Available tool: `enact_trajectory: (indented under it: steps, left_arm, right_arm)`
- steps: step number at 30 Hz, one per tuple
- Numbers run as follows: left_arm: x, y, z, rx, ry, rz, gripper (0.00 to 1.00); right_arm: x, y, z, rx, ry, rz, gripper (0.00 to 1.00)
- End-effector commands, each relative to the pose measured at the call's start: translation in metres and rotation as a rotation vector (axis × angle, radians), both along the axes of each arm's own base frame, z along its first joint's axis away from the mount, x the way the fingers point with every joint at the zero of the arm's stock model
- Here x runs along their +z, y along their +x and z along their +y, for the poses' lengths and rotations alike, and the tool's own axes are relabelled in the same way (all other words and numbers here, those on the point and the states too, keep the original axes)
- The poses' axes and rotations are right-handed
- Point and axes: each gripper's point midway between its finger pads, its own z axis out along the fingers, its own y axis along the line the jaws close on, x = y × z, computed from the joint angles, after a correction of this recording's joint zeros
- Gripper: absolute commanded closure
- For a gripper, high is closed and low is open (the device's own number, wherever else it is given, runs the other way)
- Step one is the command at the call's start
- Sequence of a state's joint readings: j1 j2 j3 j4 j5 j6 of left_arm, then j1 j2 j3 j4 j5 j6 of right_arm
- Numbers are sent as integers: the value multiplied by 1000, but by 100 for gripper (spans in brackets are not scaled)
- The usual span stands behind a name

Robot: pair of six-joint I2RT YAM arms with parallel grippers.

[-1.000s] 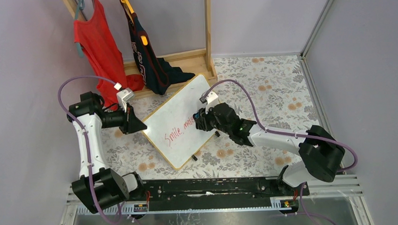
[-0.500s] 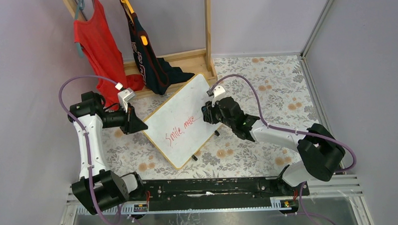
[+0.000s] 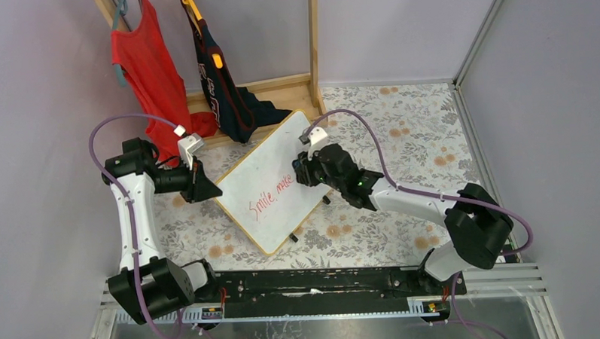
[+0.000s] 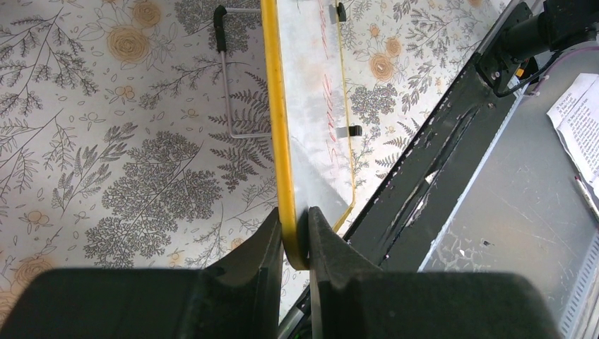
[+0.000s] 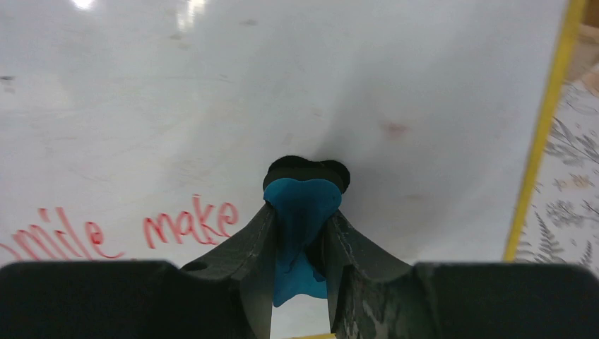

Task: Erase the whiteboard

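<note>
The whiteboard (image 3: 267,167) with a yellow-wood frame stands tilted on the floral table, red writing "Smile make" (image 3: 271,197) across its lower half. My left gripper (image 3: 211,191) is shut on the board's left frame edge (image 4: 272,106), one finger on each side (image 4: 293,219). Over the board's right half, my right gripper (image 3: 303,172) is shut on a blue eraser (image 5: 300,205). The eraser's dark pad presses on the white surface (image 5: 282,85), just right of the word "make" (image 5: 191,224). A faint pink smudge (image 5: 394,128) remains further right.
A wooden clothes rack (image 3: 313,48) with a red shirt (image 3: 146,69) and a dark garment (image 3: 223,89) stands behind the board. The board's wire stand (image 4: 236,85) and black feet (image 3: 293,236) rest on the tablecloth. A black rail (image 3: 316,282) runs along the near edge.
The right gripper with the eraser moved a little up and right on the board, then came back left towards the word "make". The left arm and the board kept still.
</note>
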State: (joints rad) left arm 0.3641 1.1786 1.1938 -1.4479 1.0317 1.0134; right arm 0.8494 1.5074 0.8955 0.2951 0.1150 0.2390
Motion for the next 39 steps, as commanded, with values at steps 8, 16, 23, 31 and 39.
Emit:
enact_trajectory:
  steps: [8, 16, 23, 31, 39]
  left_arm:
    - [-11, -8, 0, -43, 66, -6, 100]
    - [-13, -10, -1, -49, 71, -2, 100]
    - [-13, -10, -1, -53, 73, -2, 100]
    - [-14, -10, -1, -55, 73, 1, 100]
    - [-14, -10, -2, -57, 67, 0, 100]
  right_arm:
    - [21, -19, 54, 80, 56, -40, 100]
    - [-4, 4, 6, -44, -32, -30, 100]
    - [-14, 18, -33, -134, -80, -38, 100]
    - [-10, 14, -21, -89, -33, -16, 100]
    - [9, -24, 33, 44, 44, -17, 100]
